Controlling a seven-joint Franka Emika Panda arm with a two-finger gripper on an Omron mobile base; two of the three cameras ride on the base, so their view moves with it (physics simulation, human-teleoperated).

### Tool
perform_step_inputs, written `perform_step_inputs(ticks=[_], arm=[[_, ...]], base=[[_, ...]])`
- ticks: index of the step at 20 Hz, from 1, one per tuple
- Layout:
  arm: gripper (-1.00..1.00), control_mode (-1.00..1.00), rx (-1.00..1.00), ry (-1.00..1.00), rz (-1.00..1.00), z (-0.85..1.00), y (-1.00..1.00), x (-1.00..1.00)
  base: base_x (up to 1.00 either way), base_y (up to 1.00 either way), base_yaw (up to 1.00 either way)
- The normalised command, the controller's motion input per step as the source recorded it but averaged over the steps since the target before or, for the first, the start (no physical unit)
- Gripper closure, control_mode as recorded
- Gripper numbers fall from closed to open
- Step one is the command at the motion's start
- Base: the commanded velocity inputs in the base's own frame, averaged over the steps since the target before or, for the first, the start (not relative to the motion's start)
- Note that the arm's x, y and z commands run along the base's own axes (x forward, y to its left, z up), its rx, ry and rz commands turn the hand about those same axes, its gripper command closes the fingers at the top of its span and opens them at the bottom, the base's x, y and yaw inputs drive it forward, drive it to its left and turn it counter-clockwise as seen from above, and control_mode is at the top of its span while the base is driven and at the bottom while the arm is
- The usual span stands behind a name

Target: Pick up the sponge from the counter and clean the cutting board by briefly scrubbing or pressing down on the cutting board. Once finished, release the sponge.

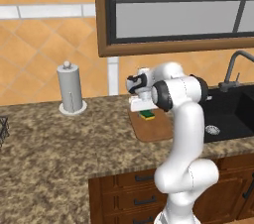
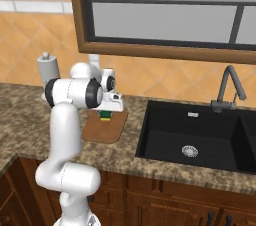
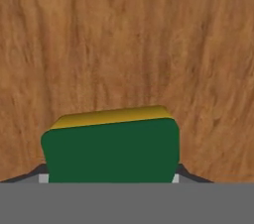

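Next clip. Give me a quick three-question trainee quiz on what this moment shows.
1. True or false: the sponge is over the cutting board.
2. What stands left of the board on the counter? A) kettle B) paper towel holder C) bowl
3. Fill in: the gripper is shut on the ____.

Key: 1 true; 2 B; 3 sponge.

Granite counter (image 1: 49, 139) w/ cutting board (image 1: 154, 129) & paper-towel holder (image 1: 71, 89) on it, black sink (image 2: 200, 137) inset.
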Motion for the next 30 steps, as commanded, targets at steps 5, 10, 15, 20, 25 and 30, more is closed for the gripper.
perform_step_inputs(ticks=[5,10,15,20,25,30], arm=[[1.00,-1.00,0.02,-0.11,0.04,-0.22,0.00,-1.00],[1.00,-1.00,0.05,-0.10,0.02,-0.28,0.00,-1.00],[1.00,-1.00,0.09,-0.08,0.04,-0.31,-0.07,-0.78],[1.00,-1.00,0.00,-0.11,0.00,-0.30,-0.22,-0.36],[1.00,-1.00,0.00,-0.11,0.00,-0.22,-0.38,-0.19],[1.00,-1.00,0.00,-0.12,0.00,-0.19,-0.41,-0.26]], base=[[0.00,0.00,0.00],[0.00,0.00,0.00],[0.00,0.00,0.00],[0.00,0.00,0.00],[0.00,0.00,0.00],[0.00,0.00,0.00]])
